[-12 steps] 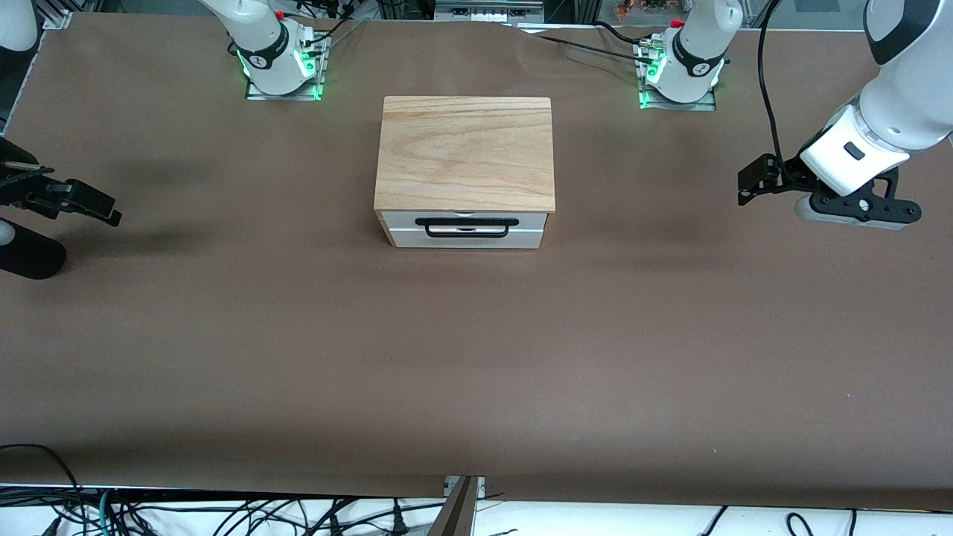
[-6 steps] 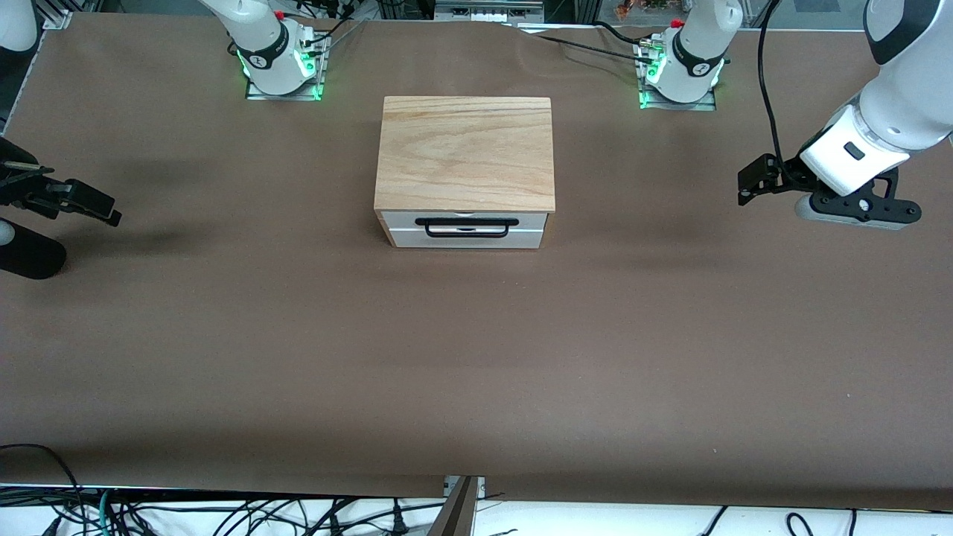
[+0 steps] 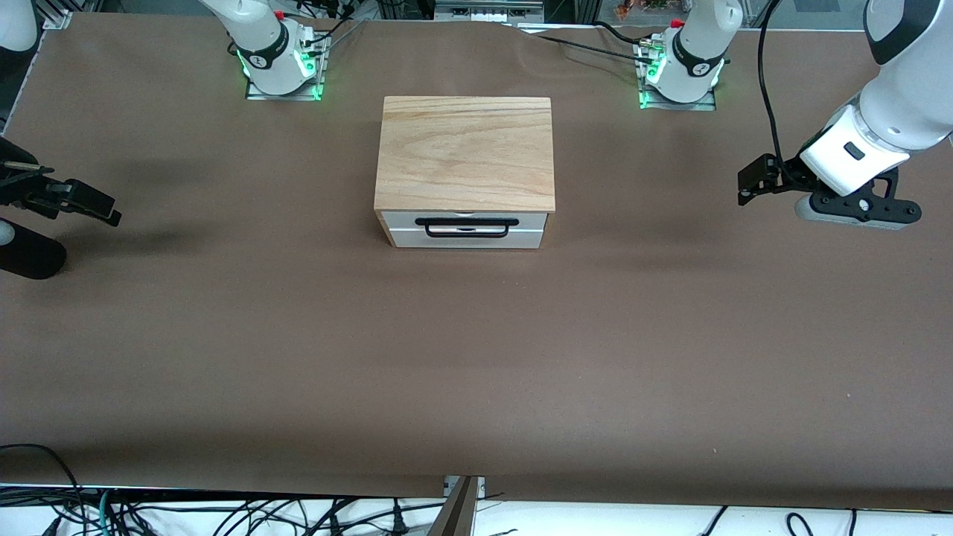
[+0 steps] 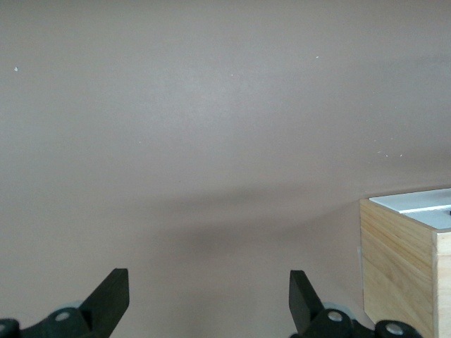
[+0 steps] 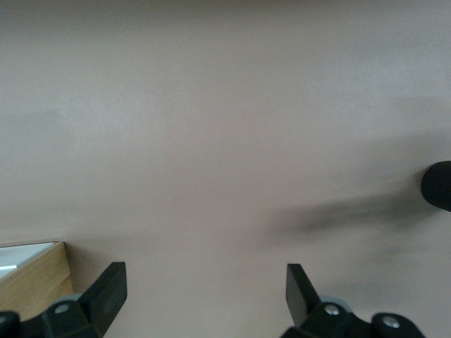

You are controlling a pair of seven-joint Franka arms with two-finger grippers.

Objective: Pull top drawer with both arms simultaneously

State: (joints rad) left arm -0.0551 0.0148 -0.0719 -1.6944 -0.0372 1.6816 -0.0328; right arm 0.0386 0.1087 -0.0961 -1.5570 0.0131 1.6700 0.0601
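Brown paper covers the table [image 3: 476, 357], with a wooden box [image 3: 465, 152] standing midway between the two arm bases. Its top drawer [image 3: 463, 228] is fully shut, white front facing the front camera, and the black handle [image 3: 467, 226] runs lengthwise from one arm's end of the table toward the other. The left gripper [image 3: 752, 186] hangs over the table's left-arm end, jaws spread wide and empty; the right gripper [image 3: 93, 208] hangs over the right-arm end, likewise wide and empty. Both stand well apart from the box, about equally distant. Judgement: each must travel inward and come round before the drawer front, taking one end of the handle apiece.
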